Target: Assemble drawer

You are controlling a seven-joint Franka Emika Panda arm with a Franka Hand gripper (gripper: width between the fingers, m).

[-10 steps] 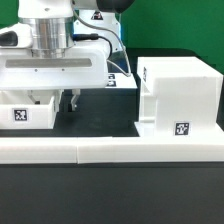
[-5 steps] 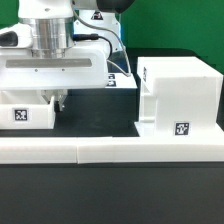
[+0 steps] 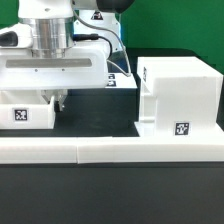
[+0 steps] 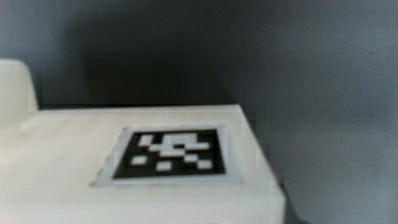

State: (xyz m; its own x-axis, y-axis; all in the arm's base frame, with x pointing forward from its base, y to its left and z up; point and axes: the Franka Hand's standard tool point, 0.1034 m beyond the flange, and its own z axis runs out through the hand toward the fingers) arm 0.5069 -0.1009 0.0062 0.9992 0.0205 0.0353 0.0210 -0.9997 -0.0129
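Note:
The large white drawer housing (image 3: pixel 180 90) stands on the dark table at the exterior view's right, with a tag on its front. A small white tray (image 3: pixel 25 112) with a tag sits at the exterior view's left. My gripper (image 3: pixel 52 103) hangs right over the tray's right end. One dark finger (image 3: pixel 58 100) presses against the tray's outer wall, and the other finger is inside the tray. The wrist view shows the tray's tagged face (image 4: pixel 107 200) very close, with no fingers in it. The second tray is not clearly in view.
Long low white border bars (image 3: pixel 110 150) run across the front. Another white tagged piece (image 3: pixel 120 80) lies behind the gripper, between it and the housing. A strip of dark table separates the tray from the housing.
The outer finger has moved toward the exterior view's left, onto the tray's wall, while the hand has stayed in place. Nothing differs over the last half second.

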